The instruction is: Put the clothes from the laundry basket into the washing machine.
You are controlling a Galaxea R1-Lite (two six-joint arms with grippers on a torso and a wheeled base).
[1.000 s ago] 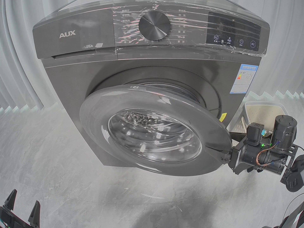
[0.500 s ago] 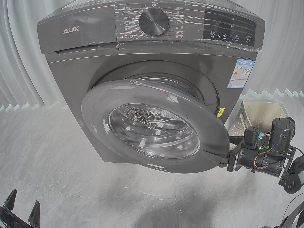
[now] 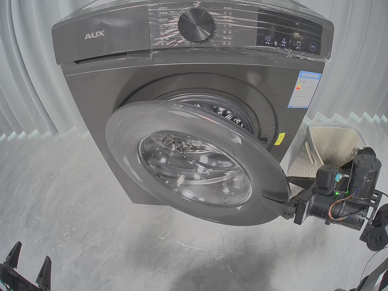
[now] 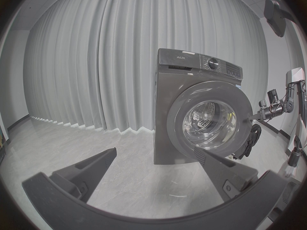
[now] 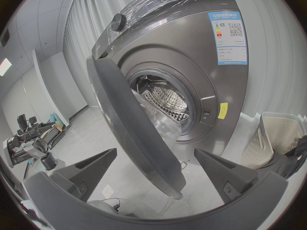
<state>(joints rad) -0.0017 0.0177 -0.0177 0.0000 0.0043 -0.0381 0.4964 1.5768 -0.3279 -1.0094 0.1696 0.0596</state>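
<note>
At the lower right of the head view, the right gripper (image 3: 285,207) sits at the rim of the washing machine (image 3: 101,89) door (image 3: 129,142). The door stands wider than a second ago, and more of the drum (image 3: 226,110) shows above its upper edge. The whole picture has shifted a little since then, so the camera has moved. More of the laundry basket (image 3: 335,140) now shows on the floor (image 3: 81,207), just beside the machine's right side. The left gripper (image 3: 31,253) is low at the left corner, well apart from the machine, where it was before.

In the left wrist view, the left gripper (image 4: 153,163) has its fingers (image 4: 96,163) spread wide with nothing between them. The machine stands farther off before a pleated curtain (image 4: 96,64).

In the right wrist view, the right gripper (image 5: 154,154) is also spread wide. The door's rim runs between its fingers (image 5: 214,166), and I cannot tell whether either finger touches it. The open drum shows past the door. Dark clothes (image 5: 284,163) lie in the basket and hang over its near edge.
</note>
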